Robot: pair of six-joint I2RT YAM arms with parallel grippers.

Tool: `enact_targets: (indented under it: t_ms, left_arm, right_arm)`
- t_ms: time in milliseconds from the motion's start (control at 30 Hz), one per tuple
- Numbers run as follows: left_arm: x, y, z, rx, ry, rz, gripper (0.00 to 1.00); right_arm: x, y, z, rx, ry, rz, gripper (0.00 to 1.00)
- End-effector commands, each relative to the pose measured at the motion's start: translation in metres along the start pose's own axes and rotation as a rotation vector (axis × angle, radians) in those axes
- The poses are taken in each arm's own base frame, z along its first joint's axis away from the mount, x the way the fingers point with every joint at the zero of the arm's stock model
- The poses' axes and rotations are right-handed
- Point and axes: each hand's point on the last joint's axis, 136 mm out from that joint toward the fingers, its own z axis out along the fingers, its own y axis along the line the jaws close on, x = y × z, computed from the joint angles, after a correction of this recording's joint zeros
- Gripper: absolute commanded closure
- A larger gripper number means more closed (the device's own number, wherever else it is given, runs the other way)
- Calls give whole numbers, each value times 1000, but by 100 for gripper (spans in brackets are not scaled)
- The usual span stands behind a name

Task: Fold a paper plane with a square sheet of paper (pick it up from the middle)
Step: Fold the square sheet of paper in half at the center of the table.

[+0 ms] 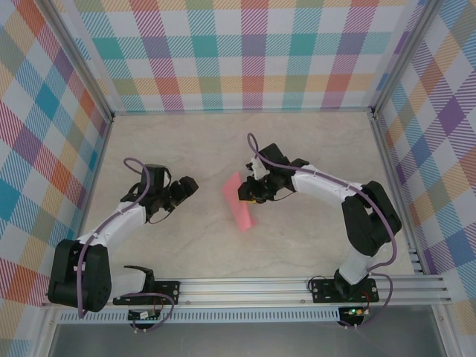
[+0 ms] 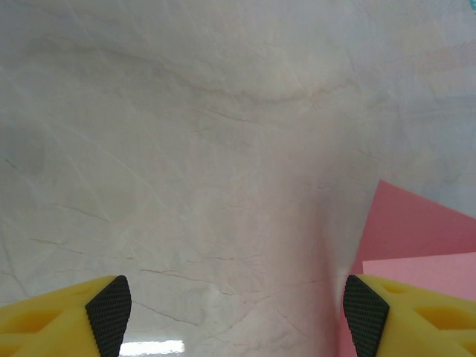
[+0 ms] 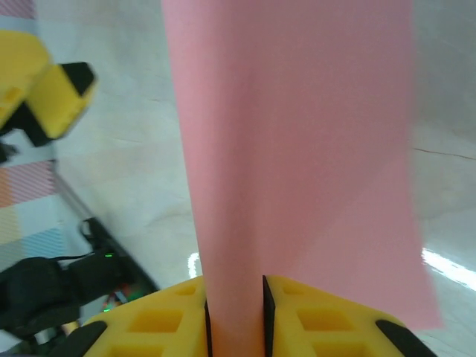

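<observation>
The square sheet of paper [image 1: 238,201] is salmon-pink and bowed into a long narrow shape that slants across the middle of the table. My right gripper [image 1: 251,192] is shut on it. In the right wrist view the paper [image 3: 297,149] rises up and away from between the two black pads of the right gripper [image 3: 234,316]. My left gripper [image 1: 186,186] stands open to the left of the paper with nothing between its fingers. From the left wrist, the left gripper [image 2: 236,316] faces bare table, and the paper [image 2: 416,230] lies beside its right fingertip [image 2: 364,316].
The marbled tabletop [image 1: 186,245] is fenced by plaid walls [image 1: 245,52] at the back and on both sides. An aluminium rail [image 1: 297,286] carrying the arm bases runs along the near edge. The left gripper's yellow finger [image 3: 44,89] shows at the upper left of the right wrist view.
</observation>
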Motion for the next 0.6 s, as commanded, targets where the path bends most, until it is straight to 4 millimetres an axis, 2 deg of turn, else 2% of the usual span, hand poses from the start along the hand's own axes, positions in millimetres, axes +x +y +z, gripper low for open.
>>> enact_targets:
  t_ms: [0,233,400,567]
  left_arm:
    - [4,-28,-1,97,-8,30,23]
    - [23,-43,19,112,35,76,23]
    - [35,-52,38,110,80,98,24]
    - [51,-66,55,116,125,124,25]
  right_arm:
    - [0,5,0,-133,34,83,74]
    - [-7,-52,-5,-37,-24,211,70]
    - [-9,-94,-8,181,-63,211,65]
    - [-13,-116,-10,292,-98,198,57]
